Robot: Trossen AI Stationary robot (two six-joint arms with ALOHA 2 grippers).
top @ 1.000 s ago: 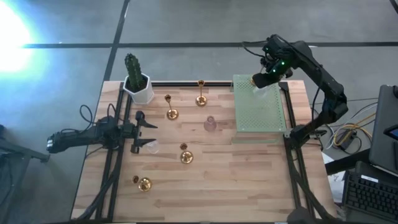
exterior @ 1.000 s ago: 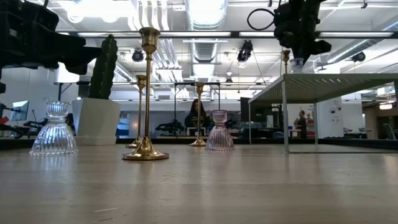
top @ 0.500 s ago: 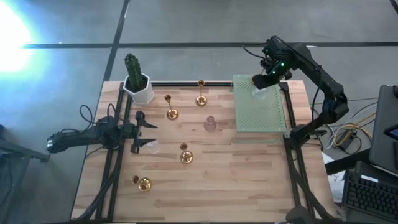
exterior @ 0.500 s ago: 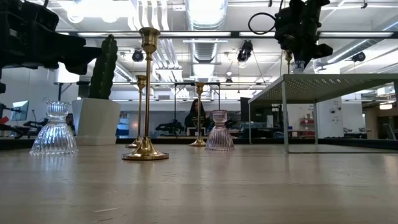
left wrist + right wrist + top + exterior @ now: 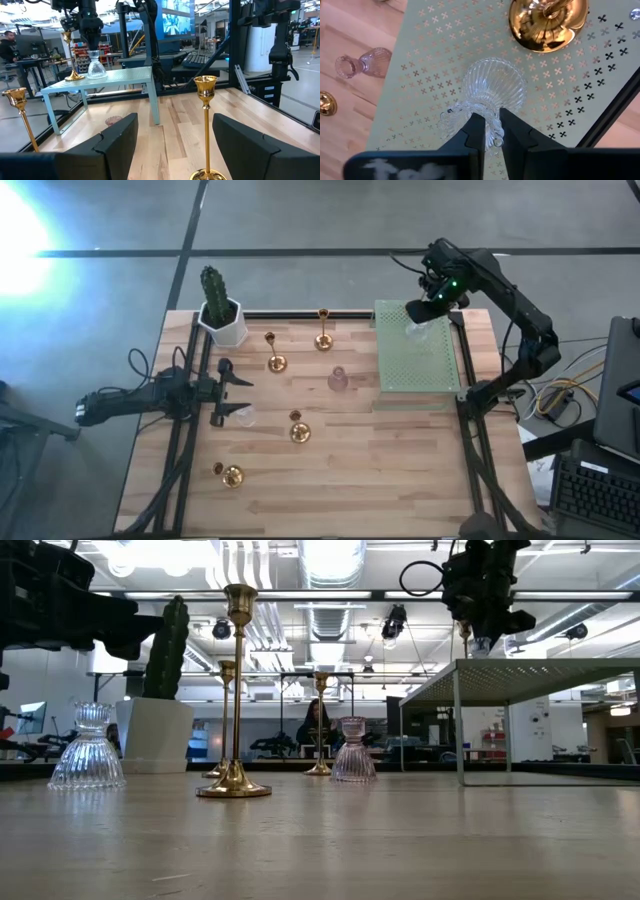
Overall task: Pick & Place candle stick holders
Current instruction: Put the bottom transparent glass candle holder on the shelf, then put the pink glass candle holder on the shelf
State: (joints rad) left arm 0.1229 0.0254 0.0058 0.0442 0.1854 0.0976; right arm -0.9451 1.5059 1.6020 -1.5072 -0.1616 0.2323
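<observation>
- Right gripper (image 5: 489, 131), at the upper right of the high view, has its fingers close together around the top rim of the clear ribbed glass holder (image 5: 487, 95); whether they still pinch it you cannot tell.
- Your green perforated stand (image 5: 420, 365) carries that holder upright, directly below the gripper, long axis vertical, just beside a shiny gold round base (image 5: 547, 22).
- Left gripper (image 5: 232, 393) waits open at centre left, nearest another clear glass holder (image 5: 245, 416).
- Thin-stemmed gold candlesticks (image 5: 300, 430) stand on the wooden table (image 5: 380, 470).
</observation>
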